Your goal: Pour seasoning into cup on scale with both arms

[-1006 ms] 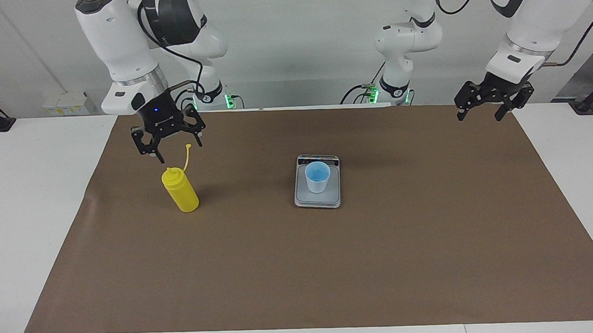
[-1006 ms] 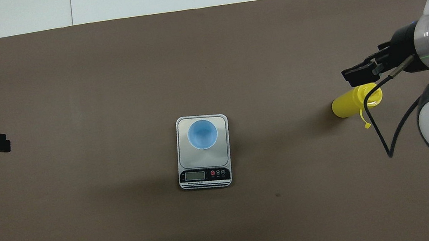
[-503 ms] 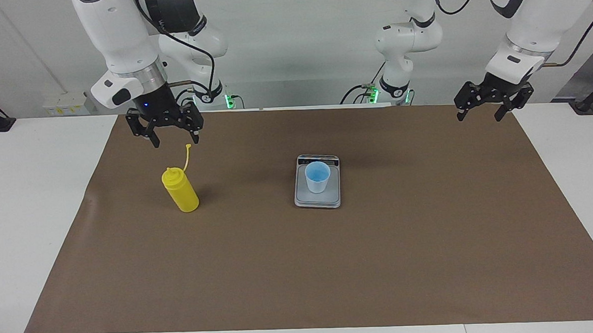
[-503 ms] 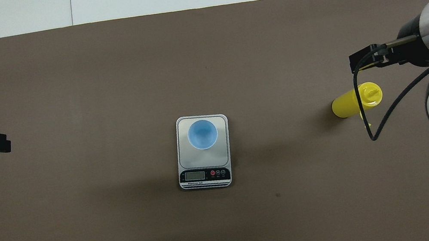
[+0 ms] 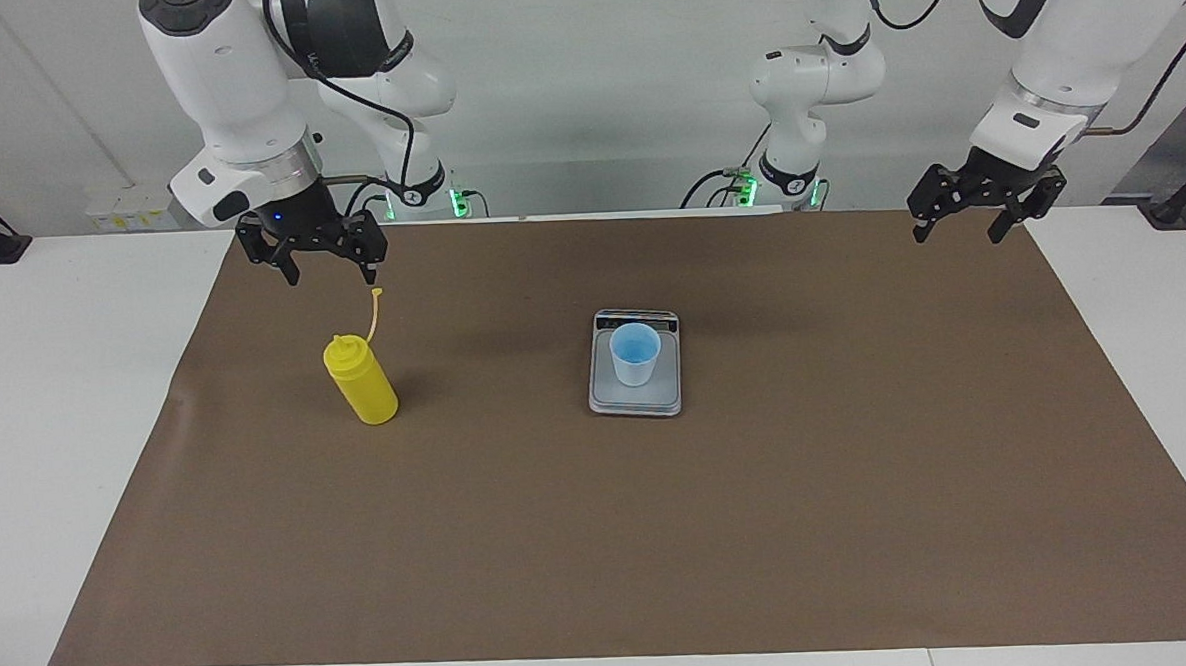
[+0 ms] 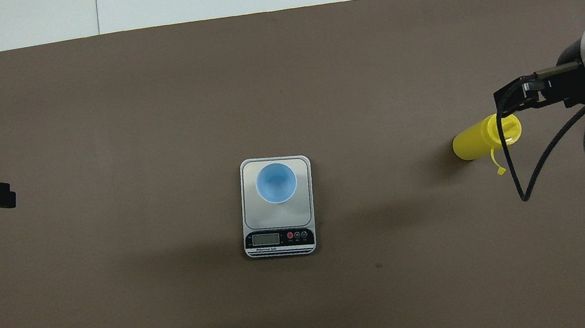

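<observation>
Tabletop: white, covered over most of its area by a brown mat.

Scale: flat, silver-grey, lies on the mat about midway between the two arms' ends of the tabletop. Its dark display strip is on the edge nearer to the robots.

Cup: light blue, upright on the weighing plate of the scale, set toward the plate's edge farther from the display in the overhead view. It looks blue inside; whether it holds anything cannot be told.

Bottle: bright yellow, stands upright on the mat toward the right arm's end of the tabletop, well apart from the scale. Its cone nozzle is uncovered; the cap strap sticks out sideways from the neck with the small cap at its tip.

Right end effector: black, raised in the air over the mat, above the bottle and clear of it, with the strap's tip well below the fingers. Fingers point down and are spread wide, with nothing between them.

Left end effector: black, hangs over the mat's edge at the left arm's end of the tabletop, well apart from scale and cup. Fingers point down, spread wide, holding nothing. This arm waits.

Cable: black, loops from the right arm's wrist across the bottle in the overhead view.
</observation>
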Controlling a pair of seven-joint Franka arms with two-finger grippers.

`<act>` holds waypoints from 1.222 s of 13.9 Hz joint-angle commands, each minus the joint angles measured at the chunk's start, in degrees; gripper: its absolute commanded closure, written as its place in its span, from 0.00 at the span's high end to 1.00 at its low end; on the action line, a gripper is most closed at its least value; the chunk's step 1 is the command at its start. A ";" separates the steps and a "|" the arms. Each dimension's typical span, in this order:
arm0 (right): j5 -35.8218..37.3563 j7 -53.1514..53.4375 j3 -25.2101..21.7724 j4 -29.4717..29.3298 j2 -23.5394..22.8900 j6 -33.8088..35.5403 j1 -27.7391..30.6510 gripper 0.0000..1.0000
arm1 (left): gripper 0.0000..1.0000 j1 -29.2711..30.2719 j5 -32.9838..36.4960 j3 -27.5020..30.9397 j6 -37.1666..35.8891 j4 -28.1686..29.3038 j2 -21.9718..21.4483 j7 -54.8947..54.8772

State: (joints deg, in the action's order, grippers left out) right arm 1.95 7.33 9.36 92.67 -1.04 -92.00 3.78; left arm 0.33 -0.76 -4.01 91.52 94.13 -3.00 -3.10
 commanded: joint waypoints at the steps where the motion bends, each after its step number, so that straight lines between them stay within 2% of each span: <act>1: -0.62 0.31 0.39 3.04 2.45 -0.46 0.53 1.00 | 1.00 -0.68 0.32 0.50 1.64 2.55 -2.10 0.37; 3: -4.31 0.22 0.22 3.83 2.62 -0.72 1.49 1.00 | 1.00 -0.68 0.32 0.50 1.64 2.55 -2.10 0.37; 6: -4.33 0.14 0.13 5.50 3.50 -0.64 1.32 1.00 | 1.00 -0.68 0.32 0.50 1.64 2.55 -2.10 0.37; 17: -3.80 1.28 0.04 4.71 2.89 -3.98 1.14 1.00 | 1.00 -0.68 0.32 0.50 1.64 2.63 -2.10 0.37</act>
State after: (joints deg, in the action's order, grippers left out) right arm -1.18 7.48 9.23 96.19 0.94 -94.94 4.23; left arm 0.33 -0.76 -4.01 91.55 94.14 -3.05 -3.10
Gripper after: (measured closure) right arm 0.000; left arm 0.000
